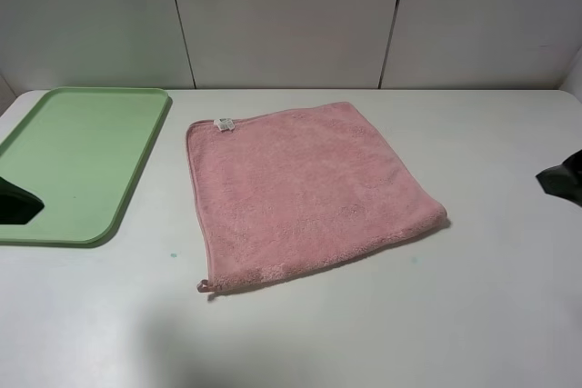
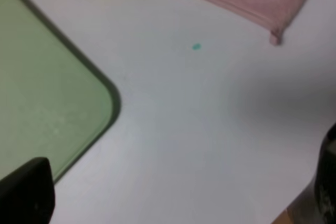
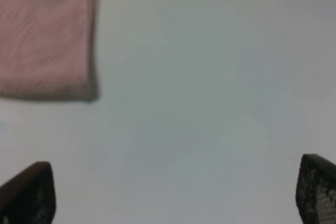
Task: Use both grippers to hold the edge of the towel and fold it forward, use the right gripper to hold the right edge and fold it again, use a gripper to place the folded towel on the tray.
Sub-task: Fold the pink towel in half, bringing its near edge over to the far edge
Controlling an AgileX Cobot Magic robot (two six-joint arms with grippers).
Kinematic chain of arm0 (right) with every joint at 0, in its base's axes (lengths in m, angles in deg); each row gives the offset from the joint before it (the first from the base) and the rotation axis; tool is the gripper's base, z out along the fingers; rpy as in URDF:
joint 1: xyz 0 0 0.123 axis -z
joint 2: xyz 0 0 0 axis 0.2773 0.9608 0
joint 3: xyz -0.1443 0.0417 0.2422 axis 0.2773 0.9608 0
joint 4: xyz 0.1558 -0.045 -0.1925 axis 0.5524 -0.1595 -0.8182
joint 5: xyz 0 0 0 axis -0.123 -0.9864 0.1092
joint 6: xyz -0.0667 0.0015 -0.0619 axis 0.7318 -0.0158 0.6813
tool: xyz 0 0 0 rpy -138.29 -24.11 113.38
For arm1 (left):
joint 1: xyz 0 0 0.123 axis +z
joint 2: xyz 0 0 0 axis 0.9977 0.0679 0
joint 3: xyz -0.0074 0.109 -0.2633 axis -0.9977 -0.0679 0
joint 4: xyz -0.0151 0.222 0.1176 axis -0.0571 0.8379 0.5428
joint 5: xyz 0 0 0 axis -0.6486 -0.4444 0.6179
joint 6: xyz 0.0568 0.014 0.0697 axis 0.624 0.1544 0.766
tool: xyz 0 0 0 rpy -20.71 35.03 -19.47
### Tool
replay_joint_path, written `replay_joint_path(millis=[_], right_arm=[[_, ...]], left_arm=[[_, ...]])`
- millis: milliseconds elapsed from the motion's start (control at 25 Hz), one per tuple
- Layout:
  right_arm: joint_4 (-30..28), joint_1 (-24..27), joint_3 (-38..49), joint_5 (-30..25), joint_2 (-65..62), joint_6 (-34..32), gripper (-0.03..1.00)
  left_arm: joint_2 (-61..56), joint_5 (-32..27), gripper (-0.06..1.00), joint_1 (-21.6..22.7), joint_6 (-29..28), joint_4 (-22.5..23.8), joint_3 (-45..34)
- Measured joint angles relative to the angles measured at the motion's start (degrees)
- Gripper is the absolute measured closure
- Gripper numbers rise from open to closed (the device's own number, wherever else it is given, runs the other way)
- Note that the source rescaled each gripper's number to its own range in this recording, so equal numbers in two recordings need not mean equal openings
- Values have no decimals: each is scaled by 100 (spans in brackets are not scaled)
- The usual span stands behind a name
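Observation:
The pink towel [image 1: 309, 193] lies flat and unfolded in the middle of the white table, turned slightly. Its white tag [image 1: 225, 124] is at the far left corner and its loop [image 1: 204, 286] at the near left corner. The hem [image 1: 318, 265] runs along the left edge. The pale-green tray [image 1: 82, 156] sits at the far left, with nothing on its visible part. My left gripper [image 1: 16, 202] shows at the left border over the tray, open and holding nothing. In the left wrist view the tray's corner [image 2: 47, 103] and the towel's loop corner [image 2: 275, 38] appear. My right gripper [image 3: 173, 195] is open over bare table, apart from the towel's corner [image 3: 47, 30].
A small green speck [image 1: 173, 254] marks the table between tray and towel. Grey wall panels [image 1: 291, 15] close off the back. The table's near edge [image 2: 296, 211] shows in the left wrist view. My right gripper [image 1: 561, 179] sits at the right border.

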Motion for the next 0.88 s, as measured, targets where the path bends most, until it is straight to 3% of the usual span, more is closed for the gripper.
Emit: replay_joint_path(millis=[160,440,720,880], right_arm=[[0,-615,0,268,544,639,-3],[0,-1576,-4,991,1579,1113,-3],[-66,-1825,-4,1536,2725,1314,-3],[-104,-1825,-4,1782,3219,1537,-3]], left_arm=[[666,99,-4,-302,92,0,0],[1794,519,-3,-419,388,-104,0],[2661,1316,-2,-419,1570,-1143,0],[3060,1816,-2,-419,2249,-1485,0]])
